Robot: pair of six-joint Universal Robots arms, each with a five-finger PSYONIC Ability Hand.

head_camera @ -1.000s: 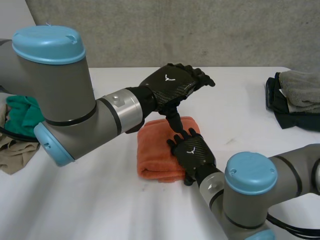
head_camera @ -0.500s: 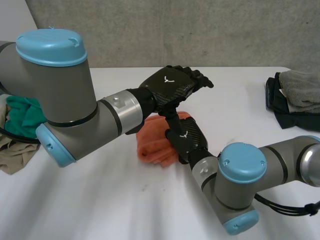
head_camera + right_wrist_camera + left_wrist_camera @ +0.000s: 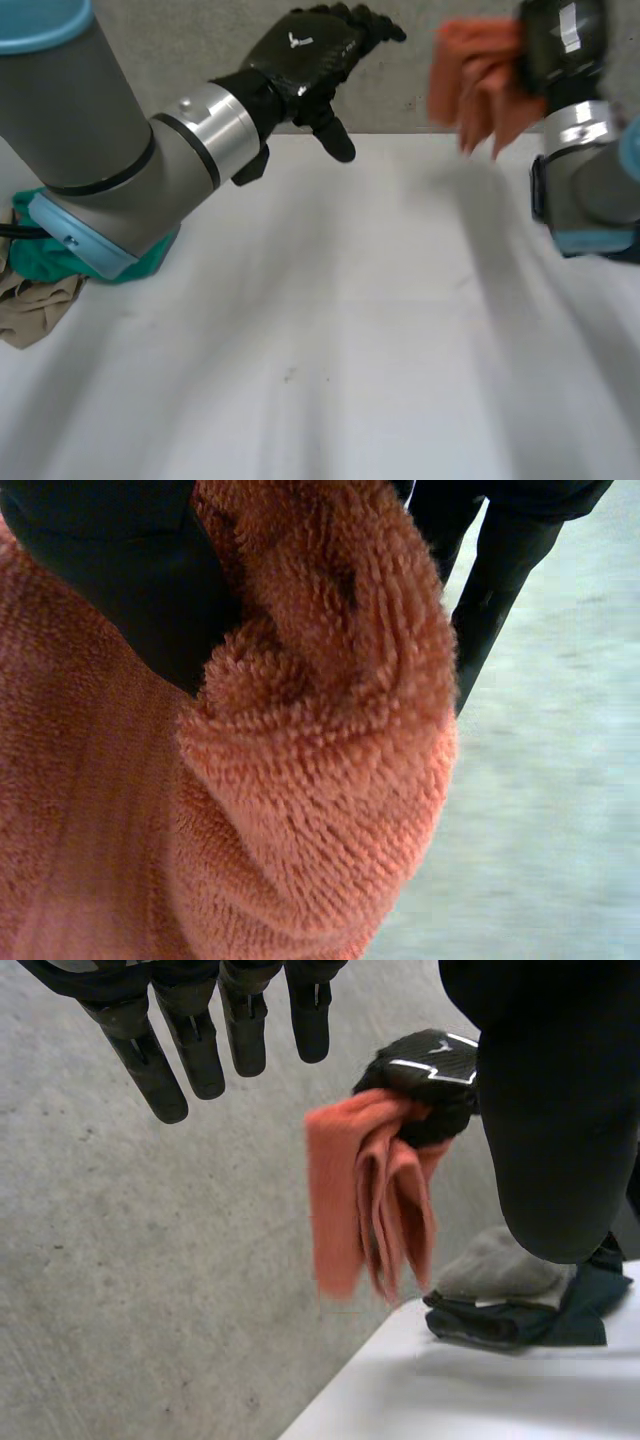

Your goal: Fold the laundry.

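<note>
My right hand [image 3: 558, 45] clutches the orange towel [image 3: 470, 85] in the air above the far right side of the white table [image 3: 350, 350], its fluffy, bunched folds hanging loose. My left hand [image 3: 305, 50] hovers nearby, fingers straight, holding nothing.

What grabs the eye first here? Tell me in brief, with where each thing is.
The orange terry towel stands out first: it hangs in the air at the right, bunched in the grip of the black right hand, clear of the white table. Beside it the black left hand is held up high, its fingers straight and holding nothing. At the table's left edge lie a crumpled green cloth and a beige cloth.
</note>
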